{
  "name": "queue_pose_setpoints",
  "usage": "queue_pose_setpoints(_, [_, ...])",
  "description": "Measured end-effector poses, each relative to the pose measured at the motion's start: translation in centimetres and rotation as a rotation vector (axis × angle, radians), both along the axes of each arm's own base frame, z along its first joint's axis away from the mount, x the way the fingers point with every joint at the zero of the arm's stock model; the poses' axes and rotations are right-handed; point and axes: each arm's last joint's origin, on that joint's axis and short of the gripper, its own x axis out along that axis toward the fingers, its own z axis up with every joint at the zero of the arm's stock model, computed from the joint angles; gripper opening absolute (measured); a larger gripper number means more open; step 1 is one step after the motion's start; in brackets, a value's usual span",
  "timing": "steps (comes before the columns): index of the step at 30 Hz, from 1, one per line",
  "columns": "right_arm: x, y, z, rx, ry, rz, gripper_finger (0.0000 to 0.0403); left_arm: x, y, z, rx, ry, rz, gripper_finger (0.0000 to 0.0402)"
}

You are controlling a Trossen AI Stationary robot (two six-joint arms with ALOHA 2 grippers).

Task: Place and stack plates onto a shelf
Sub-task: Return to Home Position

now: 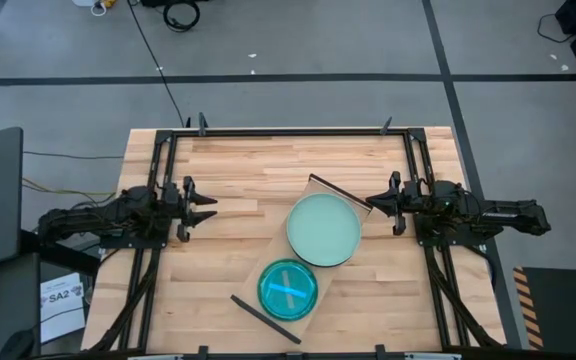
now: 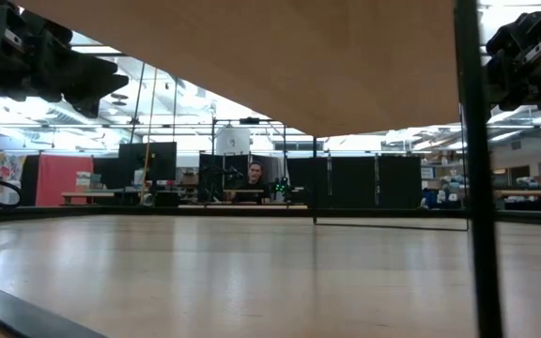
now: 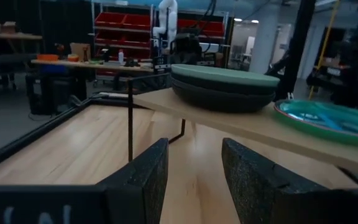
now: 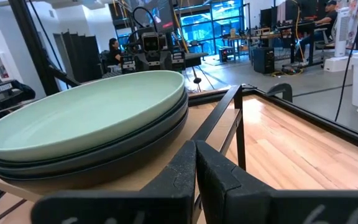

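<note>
High view, biggest thing first: what's around?

The planked table, with a black frame along its edges. On it the shelf lies at a slant between the two arms, with dark strips at its short ends.

And the plates?

All are on the shelf. A mint-green plate sits at the end nearer the right arm, and the right wrist view shows it resting on top of black plates. A smaller teal plate sits just beside that stack, toward the other end.

Anything blocking the sight?

In the low view the shelf's underside and its dark posts cover much of the scene. A person sits far off in the room behind.

The pincers?

The left gripper is over the table's left side, clear of the shelf, with its fingers spread and holding nothing. The right gripper is at the shelf's corner by the mint-green plate, its fingers nearly shut. I cannot tell whether its tip touches the shelf.

What's hard to make out?

A greenish rim shows under the teal plate, and whatever lies below that is hidden. The number of black plates is unclear.
</note>
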Motion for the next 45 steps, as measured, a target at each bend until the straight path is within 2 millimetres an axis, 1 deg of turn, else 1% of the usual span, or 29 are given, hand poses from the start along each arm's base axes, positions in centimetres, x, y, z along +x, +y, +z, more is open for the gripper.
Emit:
queue_pose_setpoints(4, [0.00, 0.00, 0.00, 0.000, 0.000, 0.000, 0.0019, 0.01, -0.03, -0.02, 0.053, 0.005, -0.009, 0.0157])
queue_pose_setpoints(13, [0.00, 0.00, 0.00, 0.000, 0.000, 0.000, 0.0019, 0.02, -0.04, -0.11, 0.047, 0.014, -0.011, 0.0157])
queue_pose_setpoints(21, [0.00, 0.00, 0.00, 0.000, 0.000, 0.000, 0.0019, 0.02, -0.04, -0.13, -0.058, 0.010, -0.017, 0.0157])
queue_pose_setpoints(45, [0.00, 0.00, 0.00, 0.000, 0.000, 0.001, 0.0019, 0.03, -0.04, -0.18, -0.054, 0.013, -0.017, 0.0157])
